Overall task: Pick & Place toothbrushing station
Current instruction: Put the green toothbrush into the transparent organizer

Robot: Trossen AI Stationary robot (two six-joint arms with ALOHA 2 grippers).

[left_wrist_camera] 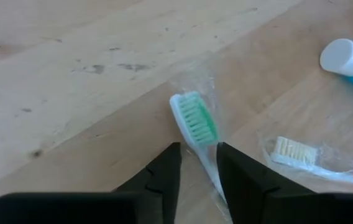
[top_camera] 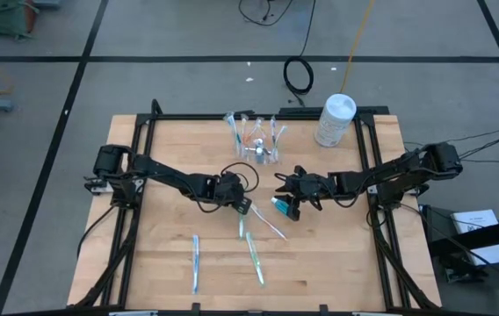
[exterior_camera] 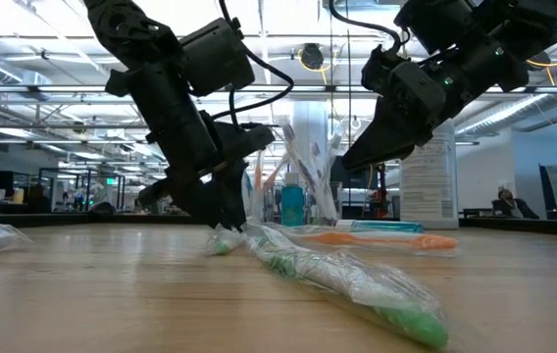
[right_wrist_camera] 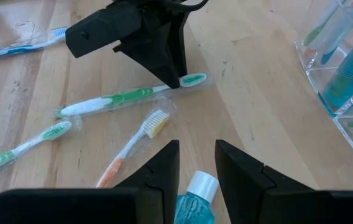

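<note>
My left gripper point(top_camera: 244, 207) is down at the table, closing on a wrapped green toothbrush point(left_wrist_camera: 196, 118) that lies on the wood point(right_wrist_camera: 120, 98). My right gripper point(top_camera: 288, 209) hangs slanted above the table point(exterior_camera: 345, 162) with its fingers close together and holds nothing. A short blue white-capped tube point(right_wrist_camera: 196, 200) lies below it on the wood point(top_camera: 279, 204). A clear plastic cup point(top_camera: 258, 145) at the far middle holds several toothbrushes and a second blue tube point(right_wrist_camera: 344, 74). My left gripper has the green toothbrush's thin neck point(left_wrist_camera: 200, 154) between its two fingers, just behind the bristle head. The fingers slant down from the table's left and lie across the brush. The brush lies flat on the table in its clear wrapper, handle toward the near edge.
An orange-handled wrapped toothbrush point(top_camera: 271, 228) lies beside the green one. Another green toothbrush point(top_camera: 255, 256) and a blue one point(top_camera: 195, 262) lie nearer the front edge. A white round-lidded canister point(top_camera: 336, 118) stands at the far right of the table.
</note>
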